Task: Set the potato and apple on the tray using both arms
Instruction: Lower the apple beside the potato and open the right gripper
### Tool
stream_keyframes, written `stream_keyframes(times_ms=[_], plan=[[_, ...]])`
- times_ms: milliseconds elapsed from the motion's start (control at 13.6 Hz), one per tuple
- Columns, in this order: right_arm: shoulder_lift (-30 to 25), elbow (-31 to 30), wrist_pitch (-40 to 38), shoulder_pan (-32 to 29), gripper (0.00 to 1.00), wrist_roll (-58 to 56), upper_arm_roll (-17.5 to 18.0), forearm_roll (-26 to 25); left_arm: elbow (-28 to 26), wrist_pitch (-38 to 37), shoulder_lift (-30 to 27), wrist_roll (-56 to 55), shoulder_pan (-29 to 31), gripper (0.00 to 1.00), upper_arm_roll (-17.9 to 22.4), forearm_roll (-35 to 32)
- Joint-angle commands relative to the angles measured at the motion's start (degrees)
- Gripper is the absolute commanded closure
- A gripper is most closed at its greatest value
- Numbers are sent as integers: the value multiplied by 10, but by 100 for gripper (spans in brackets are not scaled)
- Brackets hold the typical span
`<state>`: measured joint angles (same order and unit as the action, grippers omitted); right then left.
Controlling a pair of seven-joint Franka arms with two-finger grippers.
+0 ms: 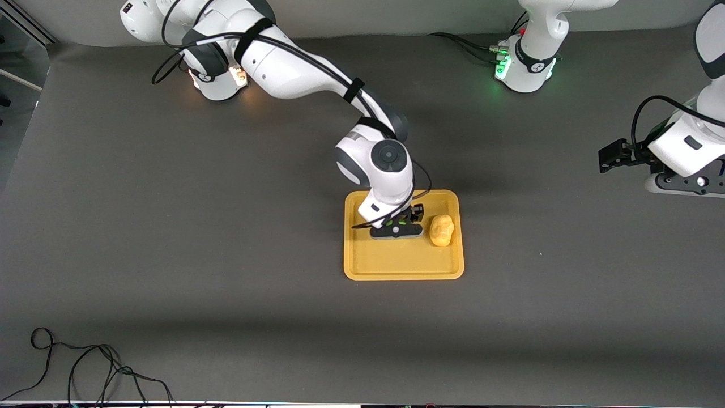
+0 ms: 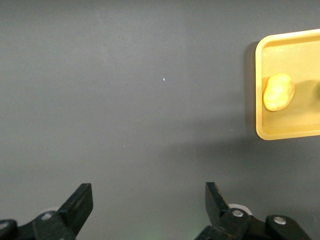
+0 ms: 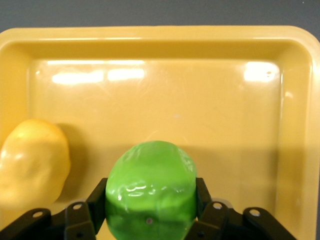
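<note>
Two arms share the scene. At the frame's centre the right gripper (image 1: 396, 224) hangs over the tray (image 1: 403, 266), its fingers (image 3: 202, 192) clenched around the apple (image 3: 150, 190). Beside it, the potato (image 1: 441, 230) lies on the tray toward the left arm's end. At the right edge the left gripper (image 2: 147, 207) waits, jaws spread wide, over the bare table (image 1: 170, 226).

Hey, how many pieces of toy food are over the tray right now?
2. The potato lies on the tray, toward the left arm's end. The apple is clamped in the right gripper beside it, over the tray. Nothing else shows.
</note>
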<state>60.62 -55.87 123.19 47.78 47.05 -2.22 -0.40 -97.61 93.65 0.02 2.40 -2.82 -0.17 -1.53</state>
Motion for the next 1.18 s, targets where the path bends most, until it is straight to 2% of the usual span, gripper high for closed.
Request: stream_keyframes(times_ms=[0,589,663,737,811,884,958,1105], plan=[[22,30,12,1,84,19,-10,-14,19,3,-4,-2,-1,0,5,0],[38,30,43,2,83,25,-14,-13,16,1,-3,-1,2,0,4,-9],[38,30,43,2,60,25,-13,-13,16,1,-3,-1,2,0,5,-9],[38,30,43,2,49,25,-12,-13,16,1,-3,-2,1,0,4,-9],[37,30,43,1,31,26,-12,-12,16,1,-3,-2,1,0,4,-9],[32,30,37,2,4,27,-12,-12,16,1,-2,-2,2,0,5,-9],[25,30,29,1,0,26,-10,-10,16,1,-3,-2,2,0,4,-9],[4,31,-18,-1,0,24,-10,-8,16,1,-3,-2,2,0,4,-9]])
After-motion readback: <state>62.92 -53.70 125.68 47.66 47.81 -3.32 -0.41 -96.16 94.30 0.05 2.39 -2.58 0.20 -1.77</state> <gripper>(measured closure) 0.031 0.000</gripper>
